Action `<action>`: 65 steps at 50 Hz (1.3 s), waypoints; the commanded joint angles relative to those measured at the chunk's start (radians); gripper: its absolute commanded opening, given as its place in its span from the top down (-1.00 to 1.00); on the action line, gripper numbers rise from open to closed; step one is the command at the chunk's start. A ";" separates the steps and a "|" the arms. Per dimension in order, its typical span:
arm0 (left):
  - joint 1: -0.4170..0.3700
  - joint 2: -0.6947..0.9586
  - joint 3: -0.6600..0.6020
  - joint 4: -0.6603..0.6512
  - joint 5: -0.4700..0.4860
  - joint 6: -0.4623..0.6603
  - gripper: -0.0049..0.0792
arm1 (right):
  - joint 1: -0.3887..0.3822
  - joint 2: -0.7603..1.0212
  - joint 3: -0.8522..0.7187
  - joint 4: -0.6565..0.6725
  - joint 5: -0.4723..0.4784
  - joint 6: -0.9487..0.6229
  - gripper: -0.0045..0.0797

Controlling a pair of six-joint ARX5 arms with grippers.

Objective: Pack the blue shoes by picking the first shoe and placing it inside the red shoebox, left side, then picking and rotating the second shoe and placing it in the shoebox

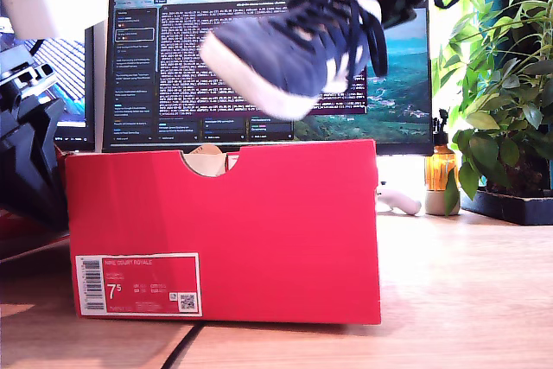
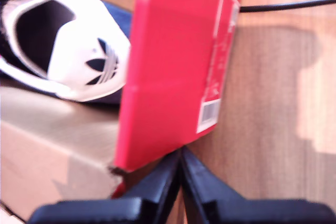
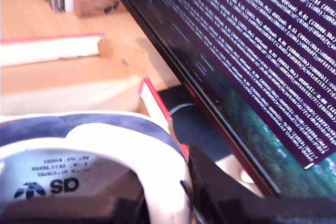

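Exterior view: a blurred blue shoe (image 1: 289, 49) is held aloft above the red shoebox (image 1: 225, 231) by the second end effector (image 3: 184, 192), apparently clamped on its heel; the first end effector (image 2: 180, 174) is closed, empty, beside the box, where another shoe (image 2: 63, 45) lies.

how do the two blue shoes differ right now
The shoe in the air hangs above the red shoebox, gripped by my second gripper and tilted toe-down; the shoe in the box lies inside, with no gripper on it. My first gripper, shut, is at the box's outer wall. Both shoes are navy with white tongues.
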 commanded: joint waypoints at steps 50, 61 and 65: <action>-0.003 0.016 0.004 0.002 0.006 0.002 0.93 | 0.047 0.219 0.028 0.048 -0.004 -0.239 0.92; -0.003 0.016 0.004 0.001 0.006 0.002 0.93 | 0.054 0.255 0.028 0.032 0.027 -0.291 0.92; -0.003 0.016 0.004 0.000 0.006 0.002 0.93 | 0.059 0.269 0.028 0.010 0.059 -0.327 0.92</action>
